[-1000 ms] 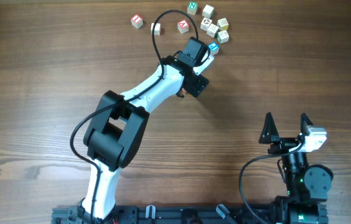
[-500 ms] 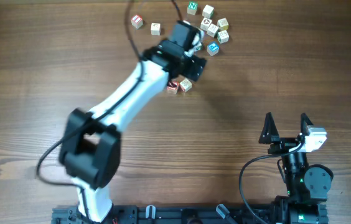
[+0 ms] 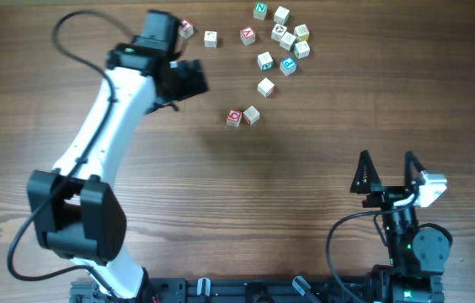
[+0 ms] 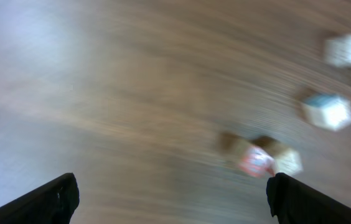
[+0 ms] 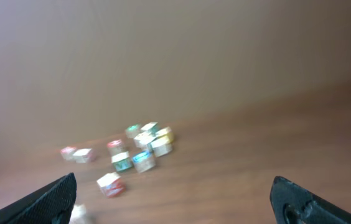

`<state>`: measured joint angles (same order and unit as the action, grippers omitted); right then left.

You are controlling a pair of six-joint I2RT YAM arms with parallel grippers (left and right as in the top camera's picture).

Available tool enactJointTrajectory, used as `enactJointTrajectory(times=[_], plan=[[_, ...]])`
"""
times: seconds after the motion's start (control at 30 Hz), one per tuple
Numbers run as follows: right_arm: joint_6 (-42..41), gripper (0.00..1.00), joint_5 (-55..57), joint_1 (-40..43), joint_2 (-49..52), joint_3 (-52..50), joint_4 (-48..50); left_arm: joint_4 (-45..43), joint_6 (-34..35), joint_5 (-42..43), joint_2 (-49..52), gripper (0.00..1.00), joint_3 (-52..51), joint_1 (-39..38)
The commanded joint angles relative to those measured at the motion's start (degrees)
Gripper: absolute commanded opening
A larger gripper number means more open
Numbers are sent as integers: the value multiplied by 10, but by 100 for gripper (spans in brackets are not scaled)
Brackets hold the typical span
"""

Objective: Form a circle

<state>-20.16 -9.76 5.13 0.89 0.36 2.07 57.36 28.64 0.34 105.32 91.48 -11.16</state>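
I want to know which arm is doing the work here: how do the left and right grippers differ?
Place: the left gripper is out over the far side of the table, beside the letter cubes; the right gripper sits near its base, well away from them.
Pose: the left arm is stretched out; the right arm is folded up.
Shared: both grippers are open and hold nothing.
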Motion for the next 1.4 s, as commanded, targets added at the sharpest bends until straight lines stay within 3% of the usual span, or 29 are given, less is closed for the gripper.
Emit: enactJointTrajectory(times=[0.0,0.03,0.13,0.27,0.63,0.7,0.9,1.1,1.37], plan=[[-286,100,-46,0,-3,0,-8,49,41,-2,-4,100,-24,38],[-342,100,-65,0,-3,0,9,64,33,-2,-4,100,-28,38],[-316,100,-135,0,3,10,68,117,31,-11,-4,100,-39,32],[-293,100,-134,0,69,66,20,162,31,-22,-23,100,-46,26],[-176,100,-311,0,614,442,-163,228,31,-62,-239,100,-46,26],[-225,100,-337,0,691,467,-160,245,31,-75,-268,100,-46,26],[-201,100,-341,0,834,467,-151,277,31,-75,-285,100,-46,26],[-173,100,-322,-27,857,480,-111,287,31,-75,-284,100,-46,26],[-124,100,-151,-103,866,597,-174,286,31,-75,-284,100,-46,26]])
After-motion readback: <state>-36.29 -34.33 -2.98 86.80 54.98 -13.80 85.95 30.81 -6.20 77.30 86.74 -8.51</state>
